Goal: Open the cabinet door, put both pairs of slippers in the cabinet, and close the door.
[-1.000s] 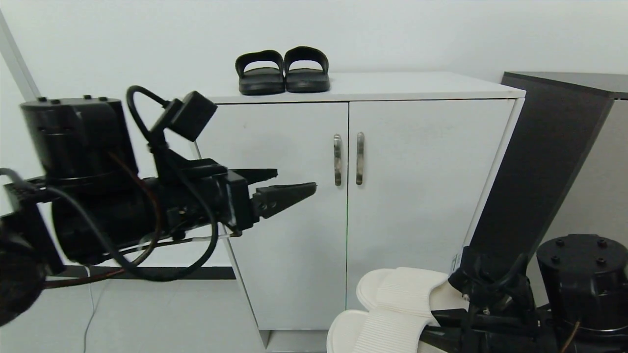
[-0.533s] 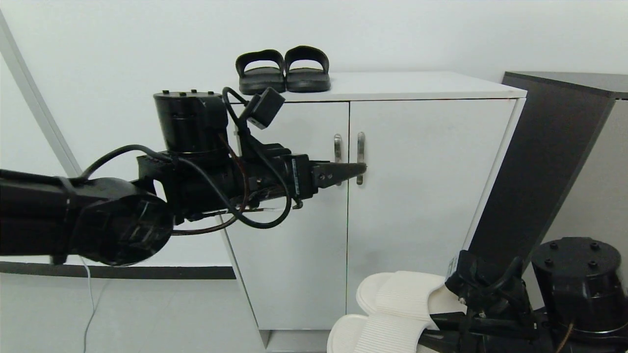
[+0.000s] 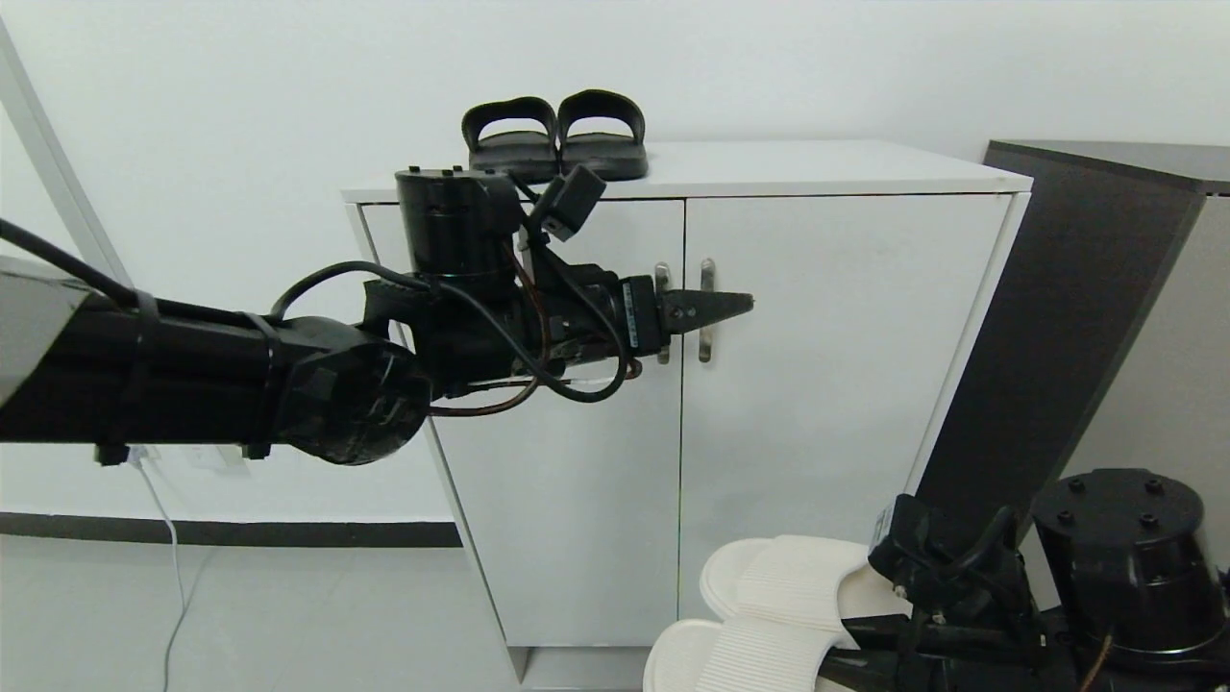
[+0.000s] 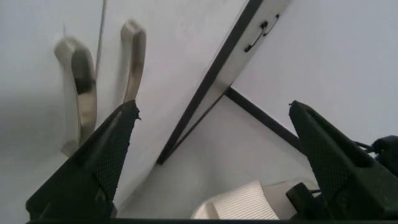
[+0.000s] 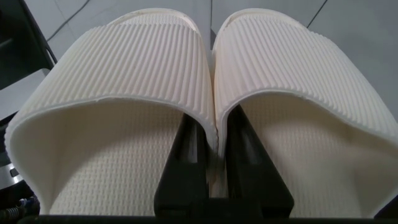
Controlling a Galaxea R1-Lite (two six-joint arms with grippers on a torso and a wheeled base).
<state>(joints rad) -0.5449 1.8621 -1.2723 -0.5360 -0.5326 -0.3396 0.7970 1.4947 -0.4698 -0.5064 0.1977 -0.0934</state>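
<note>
Entry, left gripper (image 3: 742, 306): fingers spread wide, nothing held. Within the last second it has crossed from just left of the left-door handle to the cabinet's middle seam. In the head view its tips now lie across the right-door handle (image 3: 706, 336), just past the left-door handle (image 3: 661, 276). The wrist view shows both handles beside one finger rather than plainly between the two, and contact cannot be told. Entry, cabinet doors: both shut. Entry, right gripper (image 5: 214, 168): clamped on the adjoining inner walls of the white slippers (image 3: 769, 596), low before the cabinet's right door and unmoved. Entry, black slippers (image 3: 553, 139): on the cabinet's top, toward its left end. Assessment: the approach for opening looks nearly complete but no handle is gripped yet, and neither pair is stowed.
</note>
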